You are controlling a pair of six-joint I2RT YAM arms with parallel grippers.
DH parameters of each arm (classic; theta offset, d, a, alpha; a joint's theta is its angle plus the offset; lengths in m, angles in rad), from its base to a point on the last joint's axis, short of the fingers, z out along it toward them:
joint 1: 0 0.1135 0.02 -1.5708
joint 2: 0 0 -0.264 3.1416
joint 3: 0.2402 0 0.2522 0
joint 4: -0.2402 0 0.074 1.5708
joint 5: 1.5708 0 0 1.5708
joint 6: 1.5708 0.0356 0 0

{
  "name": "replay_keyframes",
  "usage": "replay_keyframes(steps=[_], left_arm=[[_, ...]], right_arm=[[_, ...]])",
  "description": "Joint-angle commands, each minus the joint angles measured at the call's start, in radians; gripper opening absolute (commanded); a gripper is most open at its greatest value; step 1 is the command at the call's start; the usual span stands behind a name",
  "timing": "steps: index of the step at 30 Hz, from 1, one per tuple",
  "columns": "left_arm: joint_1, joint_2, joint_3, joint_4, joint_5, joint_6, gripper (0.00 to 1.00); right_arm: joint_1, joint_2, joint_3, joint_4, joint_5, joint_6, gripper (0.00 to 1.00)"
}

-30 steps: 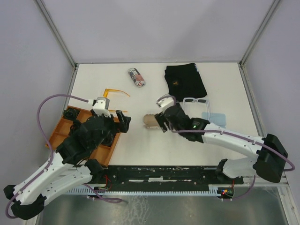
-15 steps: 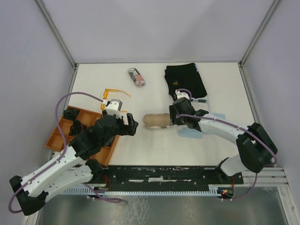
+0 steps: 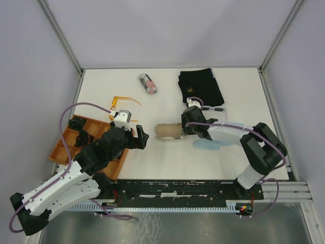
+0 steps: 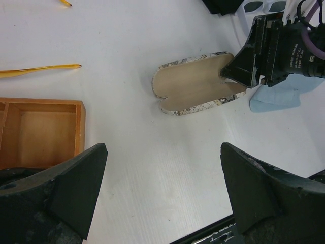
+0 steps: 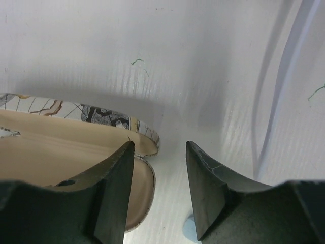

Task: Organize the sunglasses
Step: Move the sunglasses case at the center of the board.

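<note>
The orange-amber sunglasses (image 3: 122, 100) lie open at the back left, beyond the tray; one arm shows in the left wrist view (image 4: 40, 70). The white sunglasses (image 3: 218, 109) lie in front of the black pouch, partly hidden by my right arm; they also show in the left wrist view (image 4: 264, 6). My right gripper (image 3: 183, 128) (image 5: 160, 150) is open at the right end of an open printed glasses case (image 3: 166, 131) (image 5: 71, 147), one finger over its lining, the other outside its rim. My left gripper (image 3: 140, 138) (image 4: 162, 193) is open and empty, above bare table left of the case (image 4: 195, 84).
An orange wooden tray (image 3: 67, 144) with dark items stands at the left. A closed flag-print case (image 3: 148, 84) and a black pouch (image 3: 200, 86) lie at the back. Light blue cloths (image 3: 207, 145) lie under and beside my right arm.
My right gripper has come down at the case's right end. My left gripper has shifted right, toward the case.
</note>
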Motion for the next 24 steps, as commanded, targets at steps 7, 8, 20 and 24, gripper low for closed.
replay_keyframes(steps=[7,8,20,24], left_arm=[[-0.001,-0.011,0.003,0.034,0.005,-0.004,0.97],[-0.001,-0.012,0.003,0.036,0.005,-0.004,0.96],[-0.002,-0.019,-0.005,0.042,0.028,-0.004,0.93],[-0.002,-0.030,-0.009,0.043,0.027,-0.010,0.93]], right_arm=[[-0.018,0.046,0.058,0.087,-0.002,0.001,0.43],[-0.018,0.046,0.057,0.093,-0.005,-0.003,0.41],[-0.025,0.046,0.042,0.129,-0.030,-0.048,0.14],[-0.029,0.037,0.037,0.143,-0.024,-0.051,0.09]])
